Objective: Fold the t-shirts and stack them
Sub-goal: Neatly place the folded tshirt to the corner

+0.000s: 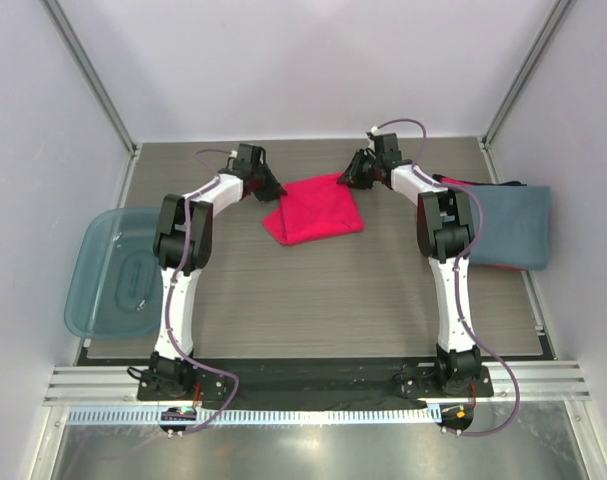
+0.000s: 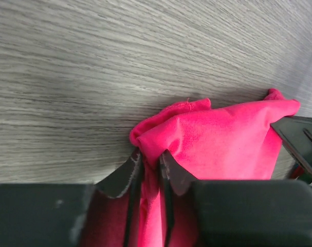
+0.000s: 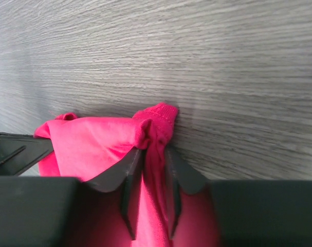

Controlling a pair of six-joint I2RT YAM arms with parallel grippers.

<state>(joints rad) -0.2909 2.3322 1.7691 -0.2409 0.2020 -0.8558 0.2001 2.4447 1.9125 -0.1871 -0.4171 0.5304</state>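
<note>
Item one: pink-red t-shirt (image 1: 313, 210), bunched into a rough diamond at the middle rear of the desk (image 1: 313, 300), lying between the two arms. Left gripper (image 1: 268, 185) sits at the shirt's left far corner; the left wrist view shows its fingers (image 2: 126, 177) drawn close with a fold of the pink cloth (image 2: 222, 134) pinched between them. Right gripper (image 1: 353, 172) sits at the shirt's right far corner; the right wrist view likewise shows its fingers (image 3: 182, 172) nipped on a hemmed fold of the same cloth (image 3: 104, 139). Item two: blue-grey t-shirt (image 1: 508, 225), folded flat at the right edge of the desk, well apart from the pink one. Item three: red t-shirt (image 1: 488, 267), seen only as a thin edge under the blue-grey one. Sundry: translucent blue bin (image 1: 108, 270) at the desk's left edge.
</note>
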